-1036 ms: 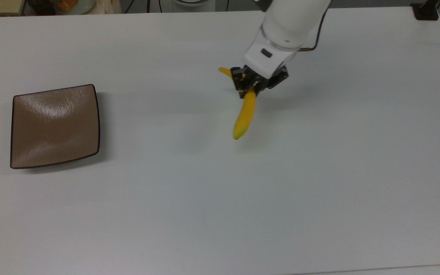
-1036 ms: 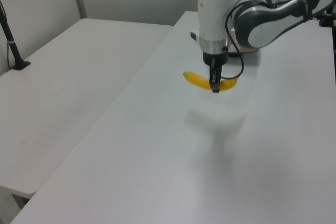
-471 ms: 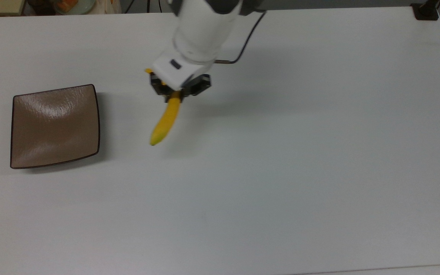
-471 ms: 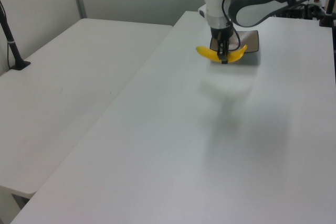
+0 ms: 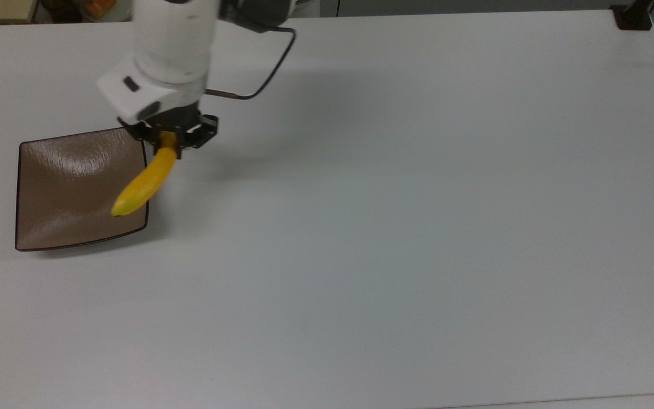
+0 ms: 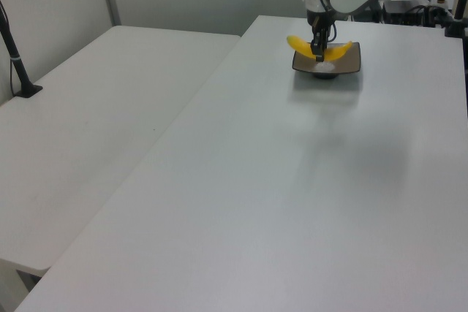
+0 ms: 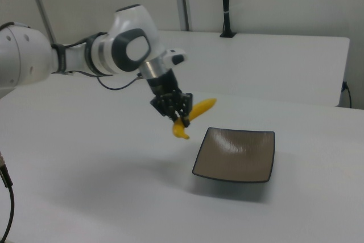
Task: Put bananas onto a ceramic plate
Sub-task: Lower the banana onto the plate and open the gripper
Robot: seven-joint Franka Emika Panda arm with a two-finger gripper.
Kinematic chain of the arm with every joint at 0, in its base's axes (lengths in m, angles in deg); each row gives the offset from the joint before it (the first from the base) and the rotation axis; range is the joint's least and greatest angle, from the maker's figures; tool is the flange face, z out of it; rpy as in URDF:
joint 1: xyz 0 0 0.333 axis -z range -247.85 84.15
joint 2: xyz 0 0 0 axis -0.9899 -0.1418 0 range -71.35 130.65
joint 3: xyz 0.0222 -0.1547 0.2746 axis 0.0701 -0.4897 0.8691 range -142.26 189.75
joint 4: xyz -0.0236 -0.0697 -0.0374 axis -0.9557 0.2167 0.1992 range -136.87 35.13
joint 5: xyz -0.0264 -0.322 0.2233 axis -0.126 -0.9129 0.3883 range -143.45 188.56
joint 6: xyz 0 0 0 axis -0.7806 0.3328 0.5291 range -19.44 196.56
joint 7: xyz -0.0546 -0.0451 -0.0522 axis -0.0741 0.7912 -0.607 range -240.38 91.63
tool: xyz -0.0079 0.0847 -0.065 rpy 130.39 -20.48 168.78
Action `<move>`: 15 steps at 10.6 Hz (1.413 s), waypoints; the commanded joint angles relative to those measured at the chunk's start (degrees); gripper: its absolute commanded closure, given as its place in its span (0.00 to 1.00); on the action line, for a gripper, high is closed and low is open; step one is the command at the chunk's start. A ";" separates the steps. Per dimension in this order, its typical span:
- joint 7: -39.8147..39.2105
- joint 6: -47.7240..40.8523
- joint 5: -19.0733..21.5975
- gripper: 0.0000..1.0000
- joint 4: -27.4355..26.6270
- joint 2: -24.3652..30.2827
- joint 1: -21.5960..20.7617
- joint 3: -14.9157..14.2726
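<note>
Pick-up done, transport nearly done: gripper (image 5: 169,138) fingers clamped on the banana (image 5: 144,183) near mid-length, held clear above the surface at the ceramic plate (image 5: 66,193) edge, one tip over the plate; final centring, lowering and release remain.
</note>
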 commanded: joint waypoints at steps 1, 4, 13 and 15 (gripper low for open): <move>-3.59 6.22 5.80 0.85 -1.02 -0.14 3.84 -2.12; -4.74 9.76 9.94 0.48 -1.02 -1.45 5.43 -4.67; -2.99 1.79 17.06 0.00 -0.85 1.17 5.34 -4.15; 0.77 -2.00 17.33 0.00 -1.11 3.89 5.43 -1.71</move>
